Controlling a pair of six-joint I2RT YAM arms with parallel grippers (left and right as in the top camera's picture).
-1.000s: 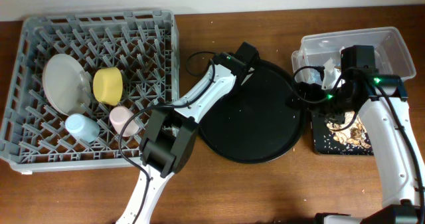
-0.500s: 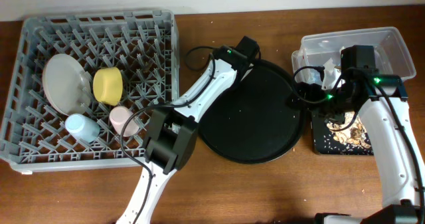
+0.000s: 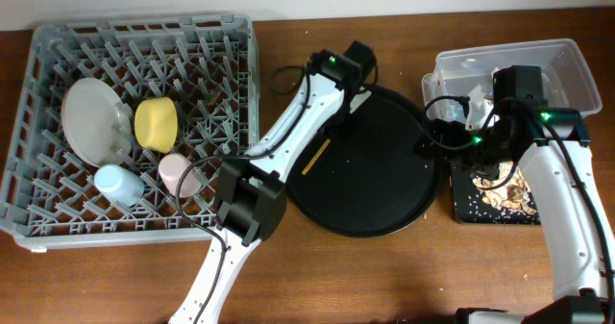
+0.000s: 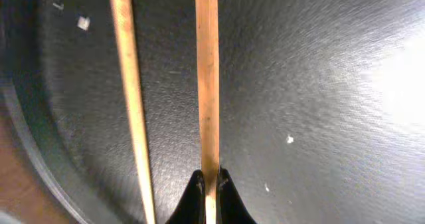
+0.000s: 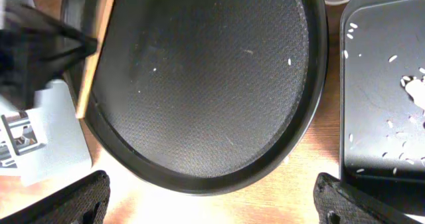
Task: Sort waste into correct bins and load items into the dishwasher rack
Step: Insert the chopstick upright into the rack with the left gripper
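The left gripper (image 4: 207,185) has shifted farther back, uncovering a thin wooden chopstick (image 4: 206,84) on the matte round black tray (image 3: 384,218). Its tips pinch one flat stick. The right gripper (image 5: 212,184) gapes wide.

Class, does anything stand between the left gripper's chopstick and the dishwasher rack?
Nothing visible but the left arm itself: between the chopstick in the left gripper and the dishwasher rack it passes over the round tray's rim and bare table.

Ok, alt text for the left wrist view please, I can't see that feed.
The left end effector pinches one chopstick at the frame's bottom edge, with the round black tray behind it. A second chopstick lies alongside, not touching it, and a few pale crumbs dot the tray.
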